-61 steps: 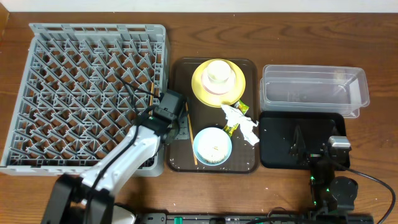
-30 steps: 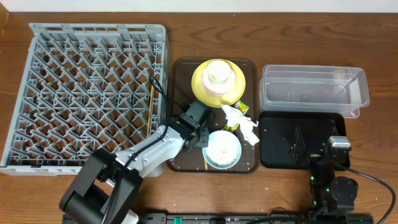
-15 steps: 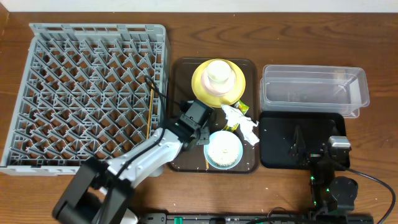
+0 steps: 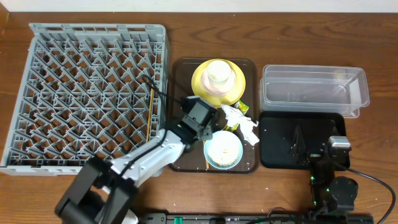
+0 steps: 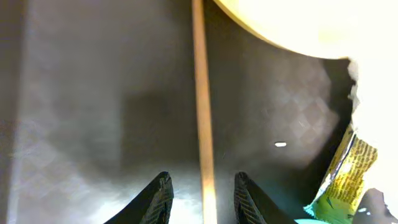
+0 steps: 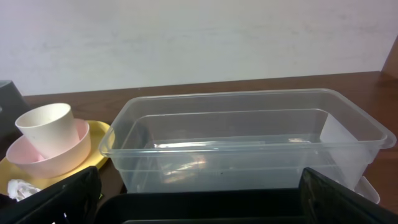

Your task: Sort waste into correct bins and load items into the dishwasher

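My left gripper (image 4: 203, 132) hovers low over the brown serving tray (image 4: 183, 74), open. Its fingers (image 5: 163, 194) straddle a wooden chopstick (image 5: 201, 106) without touching it. That chopstick (image 4: 206, 159) lies beside the light-blue bowl (image 4: 222, 150), which holds whitish food scraps. Another chopstick (image 4: 149, 115) rests in the grey dishwasher rack (image 4: 87, 93). The yellow plate (image 4: 237, 85) carries a cream cup (image 6: 45, 121) stacked in a pale pink bowl (image 6: 50, 155). The white napkin (image 4: 245, 126) and yellow-green wrapper (image 5: 346, 171) lie right of my left gripper. My right gripper (image 6: 199, 202) stays open over the black tray (image 4: 273, 155).
The clear tub (image 4: 314, 90) stands behind the black tray at the right. The rack's right wall borders the serving tray. Bare wooden table (image 4: 373, 162) runs along the right and front edges.
The left gripper left the rack's right edge, where a chopstick now rests, and came over the tray. The blue bowl and second chopstick shifted slightly right. The right arm stayed still.
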`<action>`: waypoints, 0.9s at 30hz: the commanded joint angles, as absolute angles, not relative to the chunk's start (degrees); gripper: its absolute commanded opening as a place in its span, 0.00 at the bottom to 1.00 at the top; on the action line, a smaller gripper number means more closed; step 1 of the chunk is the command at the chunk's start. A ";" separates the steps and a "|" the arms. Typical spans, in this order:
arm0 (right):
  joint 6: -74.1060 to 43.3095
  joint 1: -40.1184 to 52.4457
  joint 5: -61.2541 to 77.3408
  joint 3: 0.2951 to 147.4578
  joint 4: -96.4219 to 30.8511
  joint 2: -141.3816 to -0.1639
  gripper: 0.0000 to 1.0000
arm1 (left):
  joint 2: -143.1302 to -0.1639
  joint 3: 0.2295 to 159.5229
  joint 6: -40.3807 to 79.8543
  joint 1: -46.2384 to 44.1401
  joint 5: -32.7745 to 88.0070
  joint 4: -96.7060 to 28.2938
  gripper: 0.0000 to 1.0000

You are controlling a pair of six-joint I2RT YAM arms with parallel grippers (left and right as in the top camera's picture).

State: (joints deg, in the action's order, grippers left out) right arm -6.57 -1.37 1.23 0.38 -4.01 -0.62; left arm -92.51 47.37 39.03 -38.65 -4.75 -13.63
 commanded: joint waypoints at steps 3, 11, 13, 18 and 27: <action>-7.01 -0.78 0.89 0.32 -4.25 -0.32 0.99 | -95.70 46.57 39.75 -41.15 -8.32 -12.05 0.33; -7.01 -0.78 0.89 0.32 -4.25 -0.32 0.99 | -98.87 46.50 39.75 -41.19 -9.74 -12.08 0.27; -7.01 -0.78 0.89 0.32 -4.25 -0.32 0.99 | -100.14 46.50 39.72 -41.17 -9.74 -12.08 0.27; -7.01 -0.78 0.89 0.32 -4.25 -0.32 0.99 | -102.24 46.50 39.70 -41.17 -10.59 -12.78 0.19; -7.01 -0.78 0.89 0.32 -4.25 -0.32 0.99 | -102.17 46.50 39.11 -41.17 -14.70 -14.90 0.12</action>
